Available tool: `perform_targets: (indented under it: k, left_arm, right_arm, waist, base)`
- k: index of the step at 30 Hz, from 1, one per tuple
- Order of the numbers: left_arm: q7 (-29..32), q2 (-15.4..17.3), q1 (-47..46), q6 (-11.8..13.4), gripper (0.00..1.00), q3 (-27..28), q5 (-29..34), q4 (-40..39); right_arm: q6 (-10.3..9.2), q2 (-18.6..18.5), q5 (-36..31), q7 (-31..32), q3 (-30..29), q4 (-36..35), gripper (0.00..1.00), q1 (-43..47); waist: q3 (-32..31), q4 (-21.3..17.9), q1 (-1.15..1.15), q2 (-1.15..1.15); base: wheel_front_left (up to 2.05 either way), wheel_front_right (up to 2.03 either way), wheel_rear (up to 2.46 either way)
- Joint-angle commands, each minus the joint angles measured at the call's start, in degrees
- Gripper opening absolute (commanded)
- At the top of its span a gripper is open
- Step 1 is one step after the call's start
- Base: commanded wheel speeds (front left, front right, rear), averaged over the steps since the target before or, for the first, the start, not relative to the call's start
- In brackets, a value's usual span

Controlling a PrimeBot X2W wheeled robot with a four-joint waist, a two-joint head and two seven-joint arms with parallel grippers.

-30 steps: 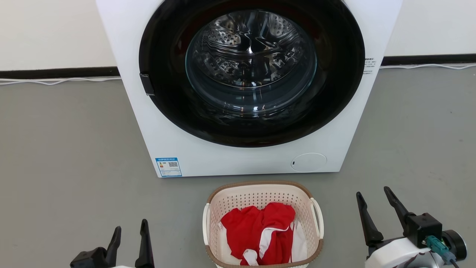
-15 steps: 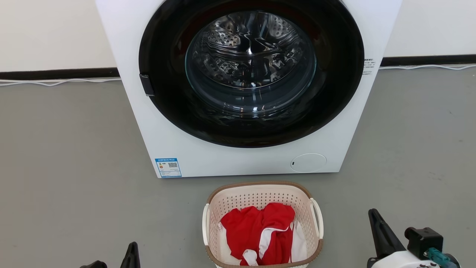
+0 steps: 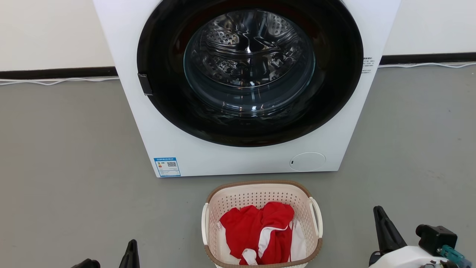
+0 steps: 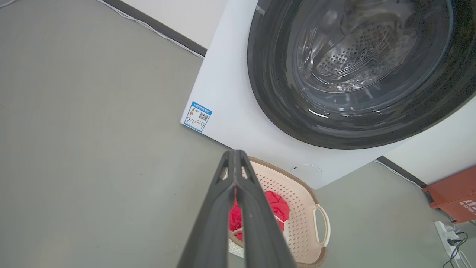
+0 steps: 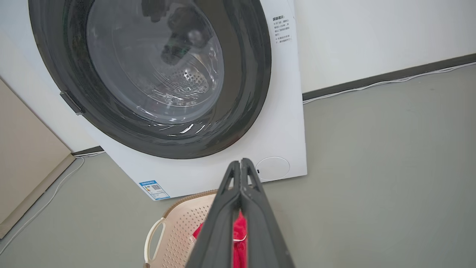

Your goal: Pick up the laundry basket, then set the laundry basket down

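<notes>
The cream laundry basket (image 3: 260, 195) stands on the grey floor just in front of the washing machine, with red and white clothes (image 3: 253, 227) inside it. Its white loop handles (image 3: 317, 217) sit on both sides. My left gripper (image 3: 131, 246) is low at the left of the basket, well apart from it. My right gripper (image 3: 379, 215) is low at the right, also apart. In the left wrist view the fingers (image 4: 223, 208) meet at the tips over the basket (image 4: 297, 203). The right wrist view shows its fingers (image 5: 256, 216) pressed together above the basket (image 5: 178, 223). Both are shut on nothing.
The white washing machine (image 3: 238, 160) with its round dark glass door stands right behind the basket. A white cable (image 3: 55, 80) runs along the wall's base. A red-brown box (image 4: 455, 191) and a power strip (image 4: 448, 232) lie to the machine's right. A beige panel (image 5: 26, 160) stands to its left.
Both grippers have gone from open to shut and have dropped lower in the head view. The basket has stayed where it was.
</notes>
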Motion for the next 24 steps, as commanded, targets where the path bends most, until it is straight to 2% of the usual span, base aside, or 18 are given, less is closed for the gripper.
perform_targets:
  k: [1, 24]
  left_arm:
    - [0.34, 0.35, -2.66, -0.50, 0.00, 0.91, -1.31, -1.62]
    - [4.20, 0.30, -4.72, -2.46, 0.00, 2.61, -14.27, -2.34]
  right_arm:
    - [0.02, -0.34, 1.85, 0.49, -0.31, -1.80, 0.00, -2.12]
    - [0.04, 0.23, 18.59, 4.26, -1.24, -3.49, 0.00, -2.76]
  waist:
    - [0.01, -0.02, -0.02, 0.00]
    - [0.28, -0.40, -0.02, 0.00]
  base:
    - [0.00, 0.00, 0.00]
    - [0.00, 0.00, 0.00]
